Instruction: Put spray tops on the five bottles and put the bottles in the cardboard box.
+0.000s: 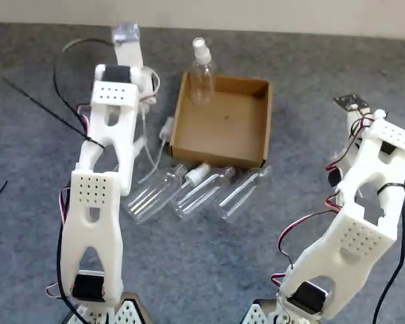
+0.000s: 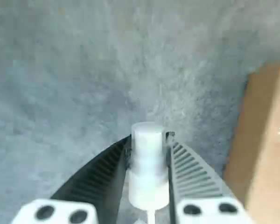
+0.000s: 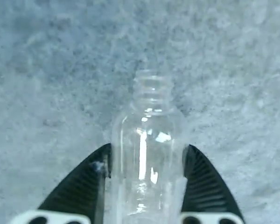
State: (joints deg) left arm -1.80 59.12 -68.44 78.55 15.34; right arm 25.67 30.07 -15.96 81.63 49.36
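**A:** Spray top (image 2: 148,172) first: where do we have it?

**B:** Our left pincer (image 2: 148,140) is clamped on its white collar, just left of the cardboard box (image 1: 219,154). The thin dip tube (image 2: 150,217) hangs under it.

**A:** And our right pincer (image 3: 147,150)?

**B:** It is part open round a clear bottle (image 3: 147,130) with a bare threaded neck, over the grey counter (image 1: 40,169), right of the box.

**A:** What of the others?

**B:** We see three lying side by side on the counter, just beside the box's near wall. The middle bottle (image 1: 201,192) wears no top. For the left bottle (image 1: 154,196) and the right bottle (image 1: 241,192) we cannot tell. A capped bottle (image 1: 202,77) stands upright at the box's far wall, seemingly inside.
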